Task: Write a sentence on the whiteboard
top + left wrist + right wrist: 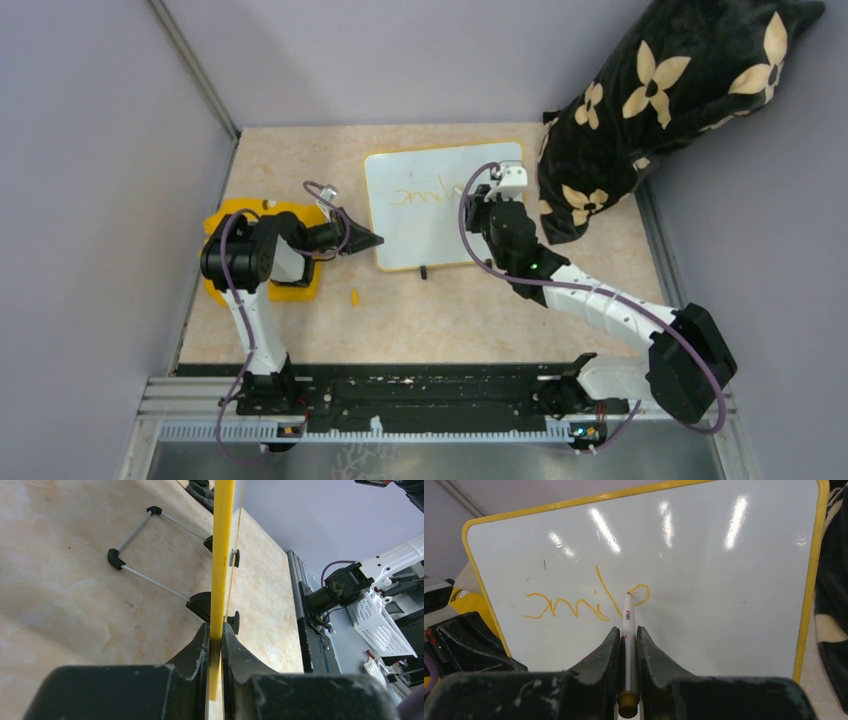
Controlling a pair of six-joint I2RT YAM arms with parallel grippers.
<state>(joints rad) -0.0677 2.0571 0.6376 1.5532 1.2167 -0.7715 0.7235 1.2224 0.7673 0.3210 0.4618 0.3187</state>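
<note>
- Whiteboard (425,240) lay mid-table between the two arms, long axis running left to right across the top view; it showed edge-on in the left wrist view.
- Left gripper (215,630) was clenched on the board's left edge, jaws pinched tight either side of the yellow rim. Judged to be steadying it.
- Right gripper (626,632) sat over the board's right part, clamped shut around a marker (627,617), barrel lying along the fingers, tip pointing at the writing face.
- Sentence (574,605): one orange word so far, roughly "smile". Marker tip touched the closing loop of the last letter.
- Bare white lay right of the tip and beneath the word in the right wrist view. Further words would likely go there, by the right arm.
</note>
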